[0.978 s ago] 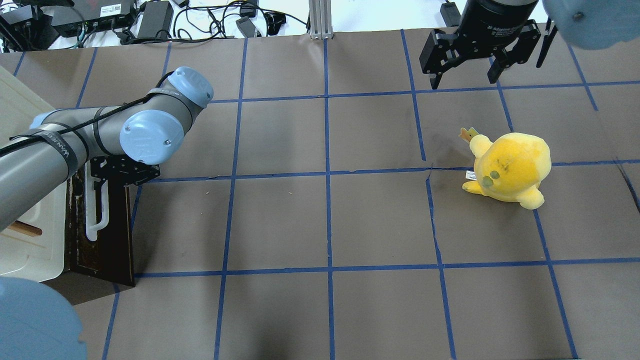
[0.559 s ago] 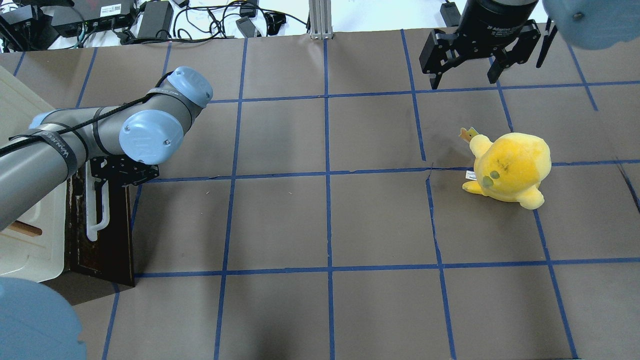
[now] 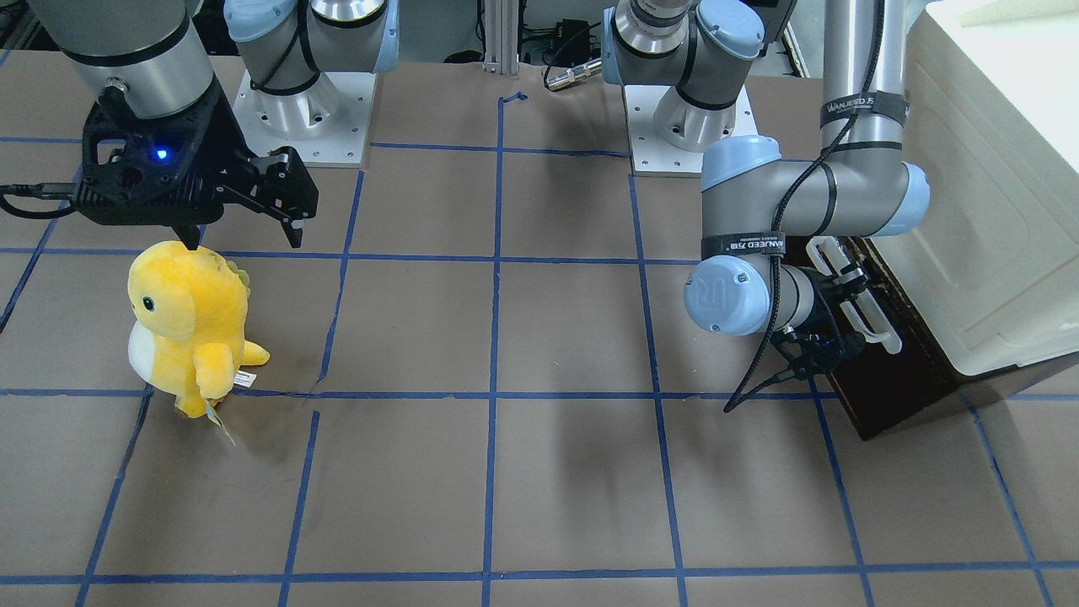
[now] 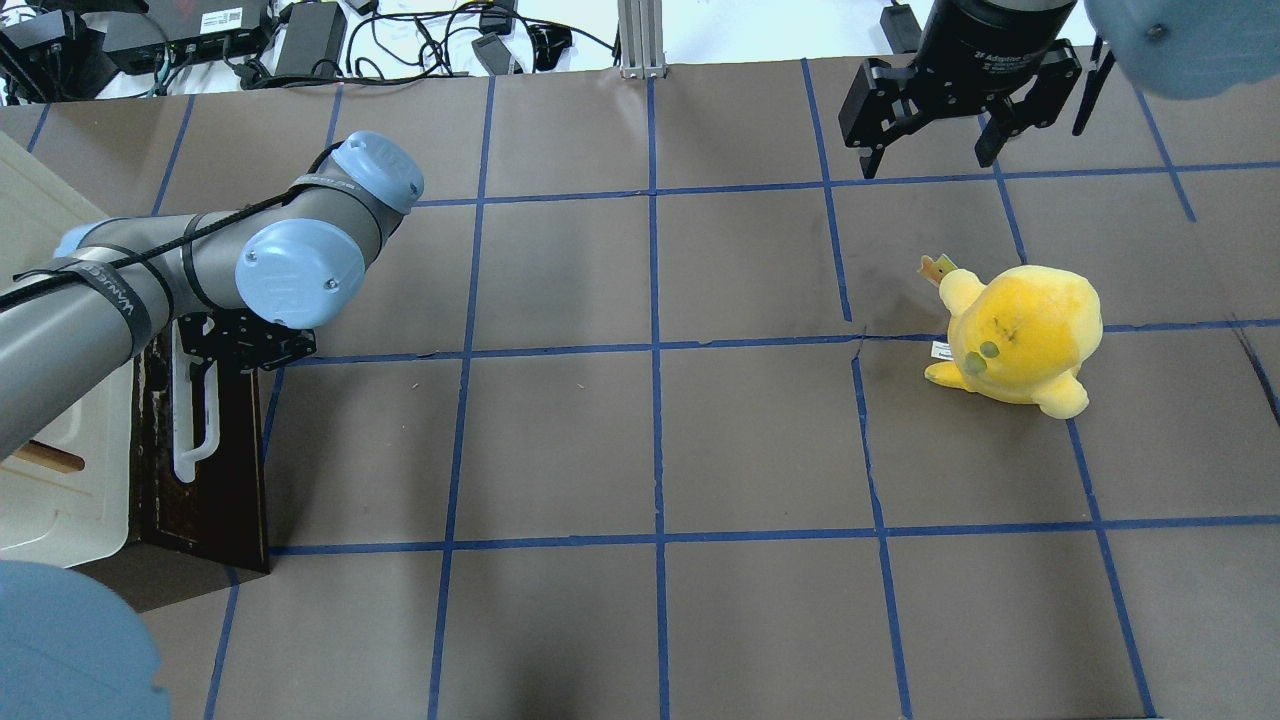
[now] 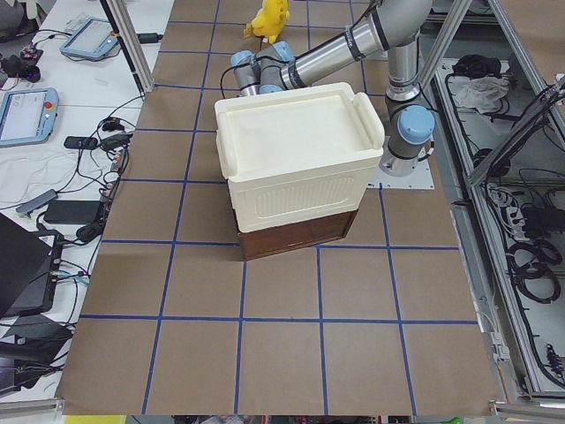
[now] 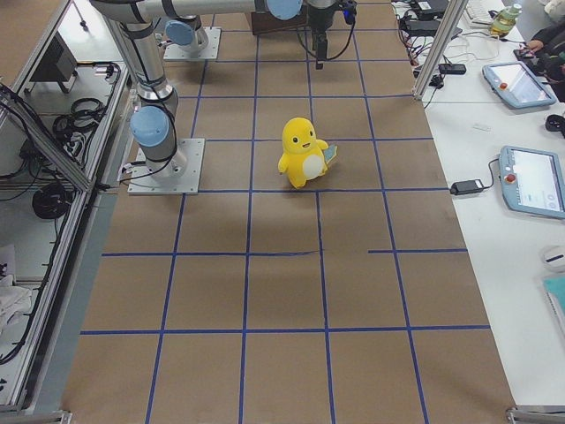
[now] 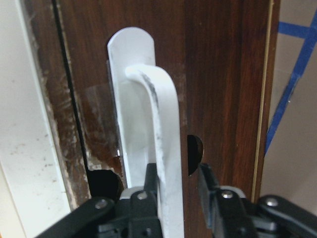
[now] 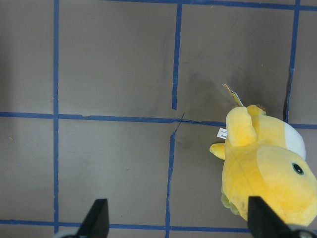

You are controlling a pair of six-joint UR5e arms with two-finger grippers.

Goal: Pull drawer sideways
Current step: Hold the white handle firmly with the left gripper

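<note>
The dark brown drawer (image 4: 228,470) sits under a cream-white box at the table's left edge, and also shows in the front view (image 3: 893,392) and the left wrist view (image 7: 218,74). Its long white bar handle (image 4: 190,440) runs along the front. My left gripper (image 4: 200,345) is at the handle's far end. In the left wrist view, the left gripper (image 7: 178,196) has its fingers (image 7: 148,191) on either side of the handle (image 7: 158,124). My right gripper (image 4: 930,165) hangs open and empty above the far right of the table, and shows in the front view too (image 3: 244,240).
The cream-white box (image 4: 50,500) rests on top of the drawer's case (image 5: 296,234). A yellow plush toy (image 4: 1020,335) stands on the right half of the table, below the right gripper. Brown paper with blue tape lines covers the table.
My left arm and gripper have hardly moved. The drawer, the plush toy and the right arm have not visibly moved.
</note>
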